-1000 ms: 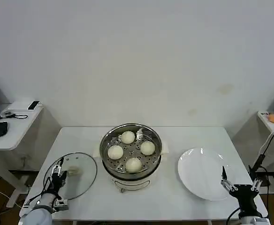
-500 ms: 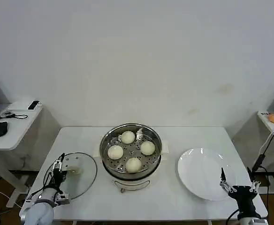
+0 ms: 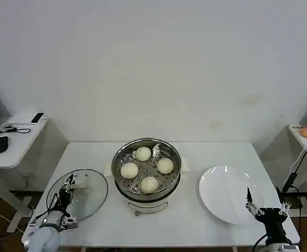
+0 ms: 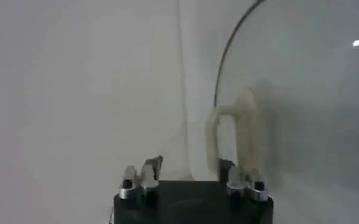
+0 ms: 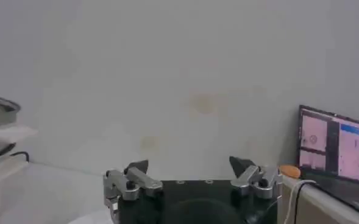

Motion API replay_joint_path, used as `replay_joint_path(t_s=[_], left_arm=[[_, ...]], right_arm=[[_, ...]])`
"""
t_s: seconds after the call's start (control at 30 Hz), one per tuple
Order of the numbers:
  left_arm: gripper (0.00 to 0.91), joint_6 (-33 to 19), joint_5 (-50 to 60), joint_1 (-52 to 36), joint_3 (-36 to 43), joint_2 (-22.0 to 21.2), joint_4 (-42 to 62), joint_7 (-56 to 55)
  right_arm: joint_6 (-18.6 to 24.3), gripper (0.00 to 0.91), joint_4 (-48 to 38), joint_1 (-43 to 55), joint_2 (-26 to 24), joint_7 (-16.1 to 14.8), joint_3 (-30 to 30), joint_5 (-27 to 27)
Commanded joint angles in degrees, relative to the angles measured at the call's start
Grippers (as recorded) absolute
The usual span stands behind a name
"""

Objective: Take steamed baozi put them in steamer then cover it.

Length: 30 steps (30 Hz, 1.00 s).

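Observation:
The steamer (image 3: 115,164) stands open at the table's middle, with the steamed baozi (image 3: 143,153) resting on its perforated tray among its fellows. The cover (image 3: 93,191), a clear glass lid, sits to the steamer's left near the front edge. My left gripper (image 3: 68,189) is at the cover's near side, open. In the left wrist view the cover (image 4: 301,109) fills one side and its cream handle (image 4: 247,122) stands right by one finger of the left gripper (image 4: 189,167). My right gripper (image 3: 265,202) hangs open at the front right, nothing between its fingers.
A flat white plate (image 3: 222,194) lies right of the steamer, just ahead of the right gripper (image 5: 188,164). Small side tables stand at both edges, left (image 3: 11,139) and right (image 3: 306,139). A lit screen (image 5: 337,143) shows beyond the right gripper.
The left gripper has crept forward to the cover's handle, and the cover's outline has shifted slightly left and up. The right gripper has barely moved.

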Motion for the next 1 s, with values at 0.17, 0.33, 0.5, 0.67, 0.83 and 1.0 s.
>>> replay_joint_path(t_s=[0.17, 0.33, 0.5, 0.67, 0.83, 1.0], left_arm=[[0.000, -0.72, -1.31, 1.81, -2.46, -0.50, -3.46, -4.39], [0.000, -0.63, -4.25, 3.71, -4.01, -0.53, -7.54, -5.75], [0.000, 0.71, -6.39, 6.95, -5.51, 0.09, -14.72, -4.66], [0.000, 2.21, -8.56, 8.60, -6.74, 1.85, -22.23, -1.89], [0.000, 0.35, -12.35, 7.15, -6.94, 4.65, -24.42, -2.18], [0.000, 0.19, -13.44, 6.16, -6.31, 6.86, -25.94, -1.75]], right_arm=[[0.08, 0.907, 0.41, -0.27, -0.15, 0.00, -0.31, -0.04], [0.16, 0.907, 0.59, -0.64, -0.58, -0.05, -0.62, -0.25], [0.15, 0.907, 0.16, -1.25, -1.36, -0.21, -1.05, -0.11], [-0.04, 0.907, -0.47, -1.15, -1.54, -0.54, -1.67, -0.23], [-0.21, 0.907, -1.08, -0.98, -2.05, -0.87, -1.45, -0.18], [-0.26, 0.907, -1.22, -0.83, -2.08, -0.87, -1.23, -0.08]])
